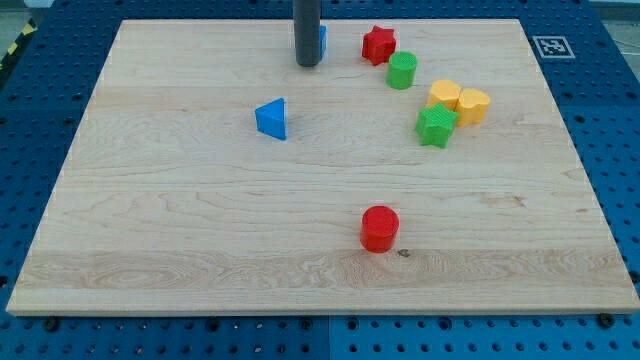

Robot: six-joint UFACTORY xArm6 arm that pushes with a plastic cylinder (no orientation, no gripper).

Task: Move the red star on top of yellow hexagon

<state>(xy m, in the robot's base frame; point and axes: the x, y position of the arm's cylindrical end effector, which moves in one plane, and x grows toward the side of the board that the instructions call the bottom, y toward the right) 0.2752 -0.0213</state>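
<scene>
**Tip at 9 o'clock of red star — push must run toward 4 o'clock**

My tip (308, 64) sits near the board's top edge, w/ a blue block (322, 40) half hidden right behind the rod — shape not readable, prob. a cube. No hand here to spread or pinch: just a bare rod end, touching nothing I can confirm.

Red star (378, 45) lies at approx. 3 o'clock from the tip, slightly toward the view's top, near but apart. Yellow hexagon (445, 96) is at 4 o'clock from the star, w/ the green cylinder (402, 71) directly between them — that's the snag. A yellow heart-shaped block (473, 105) touches the hexagon's right side; green star (435, 126) sits just below it at 7 o'clock.

Star has no real long axis — squat, roughly symmetric, one point aimed at 12 as far as I can tell. Lies flat.

Judgement: approach step, star not yet contacted. Straight push would shove the green cylinder along, so tip likely needs to route the star round it.

Elsewhere: blue triangle (272, 119), red cylinder (380, 228) — well apart.
</scene>
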